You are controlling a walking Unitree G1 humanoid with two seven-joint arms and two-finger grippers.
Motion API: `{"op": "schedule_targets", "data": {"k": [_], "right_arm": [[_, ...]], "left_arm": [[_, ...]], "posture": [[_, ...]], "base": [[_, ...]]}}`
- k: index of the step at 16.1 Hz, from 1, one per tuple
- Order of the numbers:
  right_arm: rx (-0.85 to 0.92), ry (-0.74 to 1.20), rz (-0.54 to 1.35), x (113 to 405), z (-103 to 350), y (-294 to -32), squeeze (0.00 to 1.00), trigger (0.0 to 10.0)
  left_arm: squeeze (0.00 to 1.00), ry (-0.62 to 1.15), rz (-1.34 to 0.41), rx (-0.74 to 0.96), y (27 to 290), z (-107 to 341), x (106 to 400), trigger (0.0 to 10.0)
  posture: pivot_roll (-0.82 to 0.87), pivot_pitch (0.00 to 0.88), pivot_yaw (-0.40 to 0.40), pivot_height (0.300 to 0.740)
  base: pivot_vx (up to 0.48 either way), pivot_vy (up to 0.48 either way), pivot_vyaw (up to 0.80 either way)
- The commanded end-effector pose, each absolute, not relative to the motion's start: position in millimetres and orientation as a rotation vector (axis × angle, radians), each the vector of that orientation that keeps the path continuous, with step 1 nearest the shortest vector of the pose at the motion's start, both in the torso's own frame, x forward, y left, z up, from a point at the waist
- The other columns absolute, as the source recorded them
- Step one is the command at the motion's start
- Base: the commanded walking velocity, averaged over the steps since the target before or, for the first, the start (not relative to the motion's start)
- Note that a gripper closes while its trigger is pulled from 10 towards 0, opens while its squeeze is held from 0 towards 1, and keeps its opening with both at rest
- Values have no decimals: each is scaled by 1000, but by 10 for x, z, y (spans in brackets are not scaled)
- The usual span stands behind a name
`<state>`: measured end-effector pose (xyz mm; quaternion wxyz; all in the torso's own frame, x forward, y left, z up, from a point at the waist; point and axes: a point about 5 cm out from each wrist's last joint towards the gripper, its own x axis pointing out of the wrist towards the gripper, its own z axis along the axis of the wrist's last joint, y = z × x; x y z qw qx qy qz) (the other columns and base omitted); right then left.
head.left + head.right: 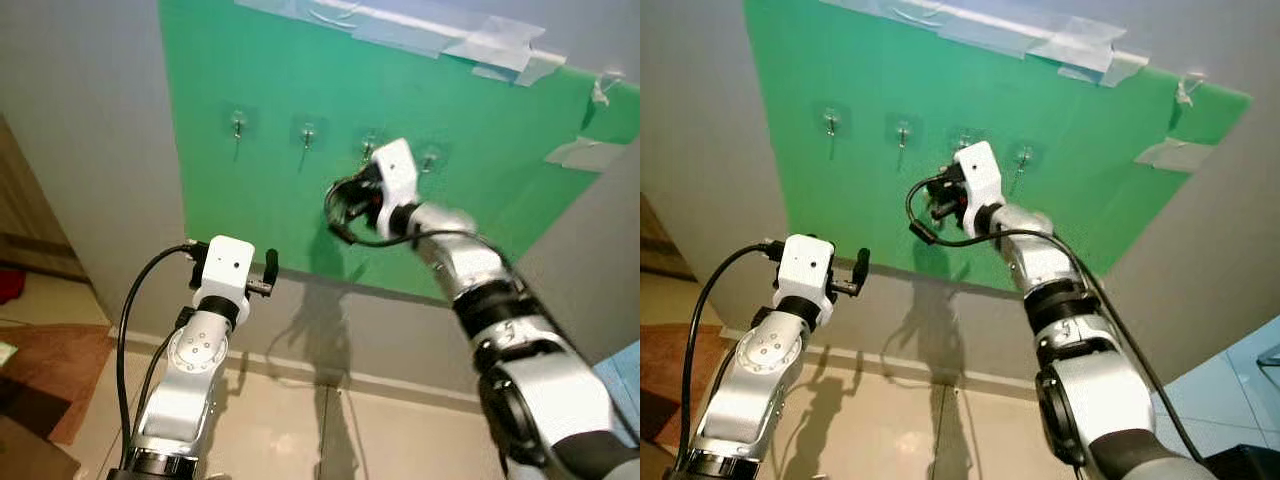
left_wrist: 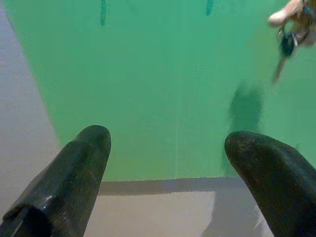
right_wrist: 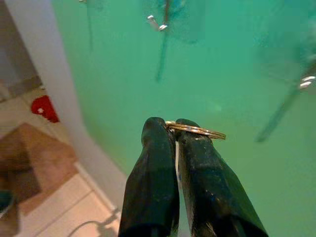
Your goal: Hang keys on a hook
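Starting at the right gripper (image 3: 172,129): its two black fingers are pinched tight together on a metal key ring (image 3: 196,130), and the right wrist view shows this really clearly, the ring sticking out sideways from between the tips. From the head camera you can't see the ring at all, just the white wrist block and a black cable looping around it, so the wrist cam is the one to trust here. The left wrist view adds something else: off at its edge you can spot the keys (image 2: 286,47) dangling dark below that gripper, in front of the green board.

The right gripper is raised up against the green board (image 1: 270,120), close to the row of small clear hooks (image 1: 308,133). In the right wrist view two of the hooks show as little metal tips with long shadows, one beyond the fingers and one off to the side. The ring isn't on either of them.

The left gripper (image 2: 168,148) has its fingers spread wide apart with nothing between them, held lower down near the board's bottom edge, pointing at the wall. There's tiled floor (image 1: 300,420) below and a brown rug (image 1: 50,370) off to the robot's left.
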<state>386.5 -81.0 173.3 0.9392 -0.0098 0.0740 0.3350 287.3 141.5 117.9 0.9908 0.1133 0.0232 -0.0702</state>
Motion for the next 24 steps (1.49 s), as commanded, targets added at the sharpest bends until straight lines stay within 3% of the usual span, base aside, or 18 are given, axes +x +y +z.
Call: {"op": "schedule_targets", "data": {"k": [1, 7, 12, 24], "right_arm": [[21, 133, 652, 3882, 1809, -870, 0, 0], [23, 117, 688, 3857, 2016, -803, 0, 0], [269, 131, 562, 3988, 2245, -815, 0, 0], [656, 294, 369, 4074, 2055, -971, 0, 0]], "left_arm": [[0, 48, -149, 223, 1378, 1194, 2891, 10000], [0, 50, -155, 224, 1357, 1190, 2893, 10000], [0, 50, -162, 227, 1343, 1196, 2913, 10000], [0, 53, -168, 235, 1354, 1202, 2927, 10000]], "posture": [[34, 27, -142, 740], [33, 34, -142, 740], [36, 28, -136, 740], [40, 32, -129, 740]], "base": [[0, 0, 0], [0, 0, 0], [0, 0, 0], [0, 0, 0]]}}
